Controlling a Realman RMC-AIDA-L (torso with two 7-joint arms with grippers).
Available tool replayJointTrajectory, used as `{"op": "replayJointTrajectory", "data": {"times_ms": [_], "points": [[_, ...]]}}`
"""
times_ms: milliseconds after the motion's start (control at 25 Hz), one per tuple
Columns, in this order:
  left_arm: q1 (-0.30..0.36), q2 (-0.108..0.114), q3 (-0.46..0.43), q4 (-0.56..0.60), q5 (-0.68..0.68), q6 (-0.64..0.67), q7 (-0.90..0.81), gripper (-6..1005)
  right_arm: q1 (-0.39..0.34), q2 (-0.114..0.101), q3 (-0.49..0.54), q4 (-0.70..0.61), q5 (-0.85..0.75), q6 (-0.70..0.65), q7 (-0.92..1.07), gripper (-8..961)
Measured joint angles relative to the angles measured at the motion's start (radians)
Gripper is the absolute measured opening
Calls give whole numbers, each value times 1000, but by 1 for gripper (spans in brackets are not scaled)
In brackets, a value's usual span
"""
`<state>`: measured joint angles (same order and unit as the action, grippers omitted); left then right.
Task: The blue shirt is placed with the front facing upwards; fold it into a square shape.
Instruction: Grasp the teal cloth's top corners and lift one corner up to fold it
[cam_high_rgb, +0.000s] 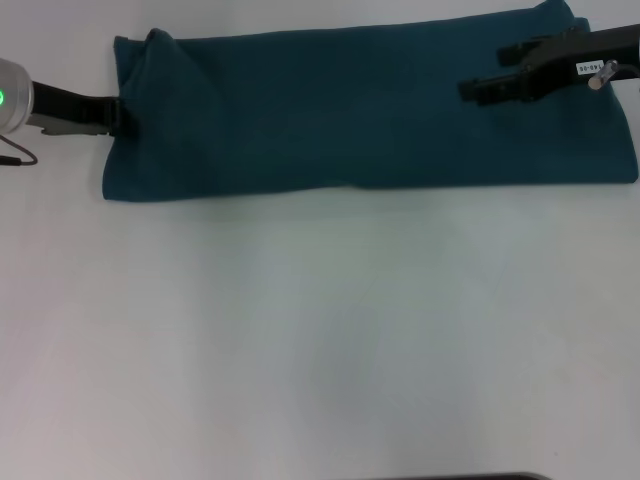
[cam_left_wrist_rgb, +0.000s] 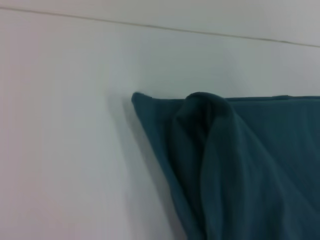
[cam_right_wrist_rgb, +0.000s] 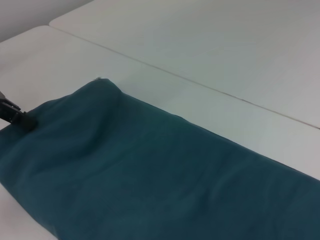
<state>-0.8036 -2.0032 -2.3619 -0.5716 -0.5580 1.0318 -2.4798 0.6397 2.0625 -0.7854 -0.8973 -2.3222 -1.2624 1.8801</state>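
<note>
The blue shirt (cam_high_rgb: 350, 110) lies folded into a long flat band across the far side of the table, plain cloth up, with no letters or collar showing. A small raised pucker sits at its far left corner (cam_left_wrist_rgb: 205, 130). My left gripper (cam_high_rgb: 112, 113) is at the shirt's left edge, touching the cloth; it also shows as a dark tip (cam_right_wrist_rgb: 17, 116) in the right wrist view. My right gripper (cam_high_rgb: 495, 72) hovers over the shirt's right part, open, with nothing between its fingers. The shirt (cam_right_wrist_rgb: 150, 175) fills the lower part of the right wrist view.
The white table (cam_high_rgb: 320, 330) stretches wide and bare in front of the shirt. A thin seam between table panels (cam_right_wrist_rgb: 200, 85) runs just behind the shirt. A dark strip (cam_high_rgb: 480, 477) shows at the table's near edge.
</note>
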Motion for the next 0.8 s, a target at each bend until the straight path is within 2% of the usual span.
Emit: {"op": "replayJointTrajectory", "data": {"times_ms": [80,440,640,800], "points": [[1,-1,0,-3,-12,6,9,116,0,0,0,0,0,0,2,851],[13,-18,6,-61,-89,45,56,30,-4,-2,0,0,0,0,7,852],[12,-48,10,-118,-91,66,59,12,-6,-2,1,0,0,0,7,851],[0,-62,12,-127,-91,71,68,12,-6,-2,1,0,0,1,7,852]]}}
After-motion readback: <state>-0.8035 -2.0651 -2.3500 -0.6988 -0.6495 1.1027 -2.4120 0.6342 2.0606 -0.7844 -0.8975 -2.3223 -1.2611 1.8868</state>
